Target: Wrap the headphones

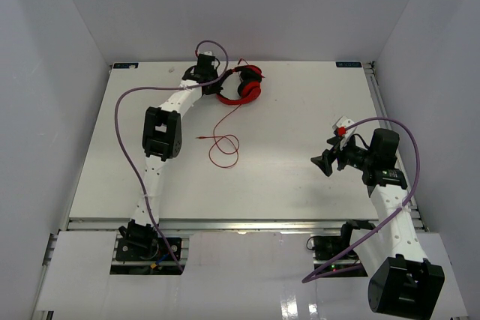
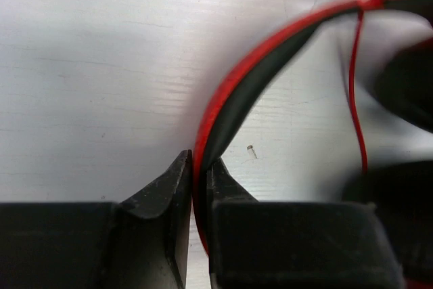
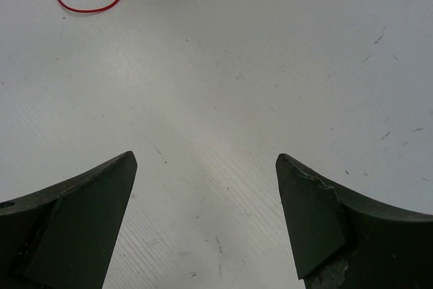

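Grasp step. The left tool (image 2: 198,164) was clamped on the headband (image 2: 233,99) of the headphones (image 1: 251,94), near the back of the worktop (image 1: 315,103). The right tool (image 3: 206,160) was wide open and empty. Next, probably: it collects the loose cable (image 3: 84,11) for winding.

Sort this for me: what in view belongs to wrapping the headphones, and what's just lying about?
Belongs to the job:
headphones
thin red cable, looped loose on the table
left gripper, shut on the headband
right gripper, open and empty

Just there:
purple robot cables
blue corner markers
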